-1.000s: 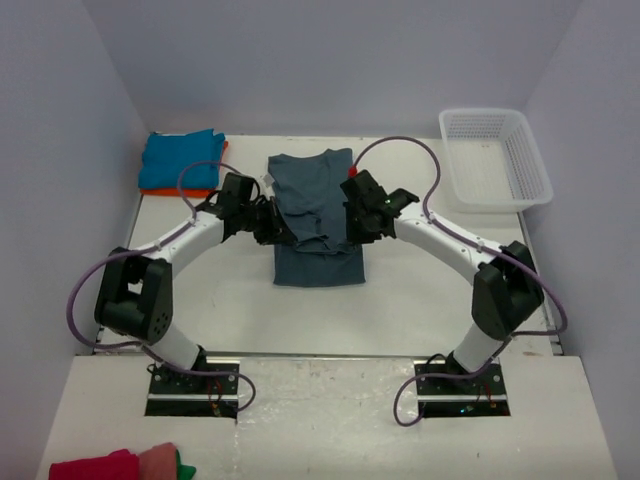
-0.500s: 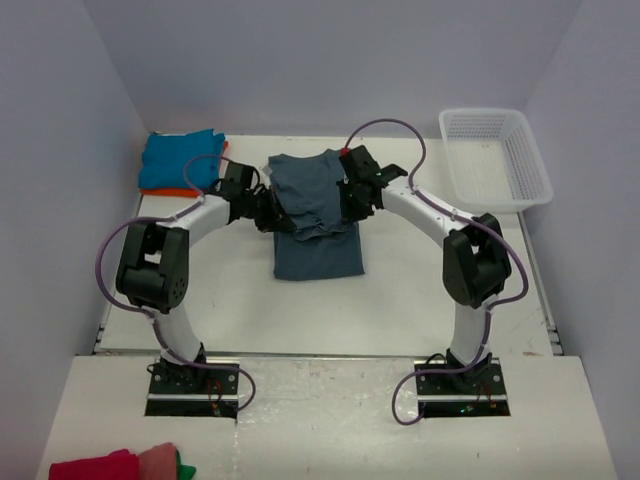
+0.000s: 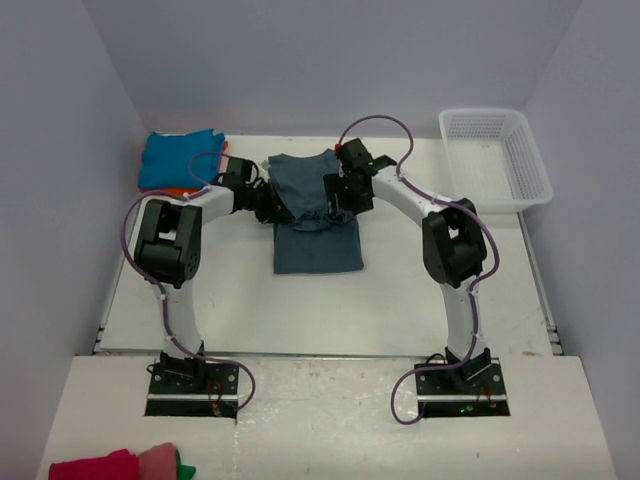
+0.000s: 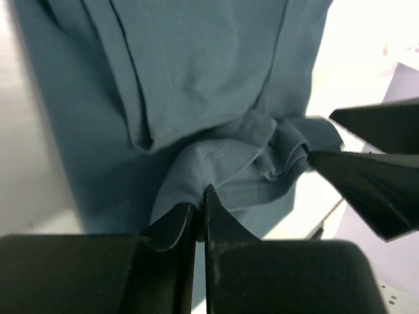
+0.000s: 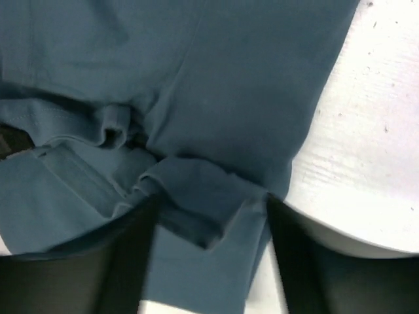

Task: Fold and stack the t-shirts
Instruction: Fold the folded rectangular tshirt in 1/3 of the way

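The slate-blue t-shirt [image 3: 318, 240] lies in the middle of the table, with its near hem bunched over the middle of the shirt. My left gripper [image 4: 198, 196] is shut on a pinch of that hem [image 4: 222, 160] at the shirt's left side [image 3: 274, 208]. My right gripper [image 5: 210, 203] stands open over the shirt's right side [image 3: 337, 198]. A loose fold of cloth [image 5: 196, 190] lies between its fingers, not held. The turquoise t-shirt [image 3: 178, 158] sits folded on the orange t-shirt [image 3: 165, 190] at the far left.
A white mesh basket [image 3: 497, 158] stands at the far right. A red and pink bundle of cloth [image 3: 115, 465] lies on the near shelf at the bottom left. Walls close in the table on the left, the back and the right.
Both arms have carried the shirt's near hem toward the far end, folding it over. The right gripper has opened and let go of the cloth; the left one still holds it.
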Controlling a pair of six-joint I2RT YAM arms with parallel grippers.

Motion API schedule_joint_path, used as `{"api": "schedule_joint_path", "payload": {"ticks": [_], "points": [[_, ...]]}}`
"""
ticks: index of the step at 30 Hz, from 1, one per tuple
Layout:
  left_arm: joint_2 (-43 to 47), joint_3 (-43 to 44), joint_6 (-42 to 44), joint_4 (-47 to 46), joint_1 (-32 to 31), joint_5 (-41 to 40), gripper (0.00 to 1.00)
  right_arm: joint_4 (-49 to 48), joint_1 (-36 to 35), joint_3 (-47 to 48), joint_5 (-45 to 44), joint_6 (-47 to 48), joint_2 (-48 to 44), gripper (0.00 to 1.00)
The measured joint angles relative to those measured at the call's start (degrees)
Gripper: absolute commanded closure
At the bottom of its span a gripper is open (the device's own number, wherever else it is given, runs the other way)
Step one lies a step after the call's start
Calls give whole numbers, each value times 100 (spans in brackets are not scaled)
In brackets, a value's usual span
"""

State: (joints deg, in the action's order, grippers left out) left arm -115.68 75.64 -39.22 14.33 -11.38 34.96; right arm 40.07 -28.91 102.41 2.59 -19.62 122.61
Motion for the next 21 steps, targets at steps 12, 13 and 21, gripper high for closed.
{"api": "schedule_joint_path", "payload": {"ticks": [12,13,21], "points": [[2170,-192,809,-647,-520,-2199,43,-26,168,1429,-640,520,-308,1],[2498,-120,848,-584,-734,-2426,44,-70,181,981,-656,518,-730,1],[2638,-308,540,-472,-1182,-1687,100,-363,181,-1523,-223,245,-2304,100]]}}
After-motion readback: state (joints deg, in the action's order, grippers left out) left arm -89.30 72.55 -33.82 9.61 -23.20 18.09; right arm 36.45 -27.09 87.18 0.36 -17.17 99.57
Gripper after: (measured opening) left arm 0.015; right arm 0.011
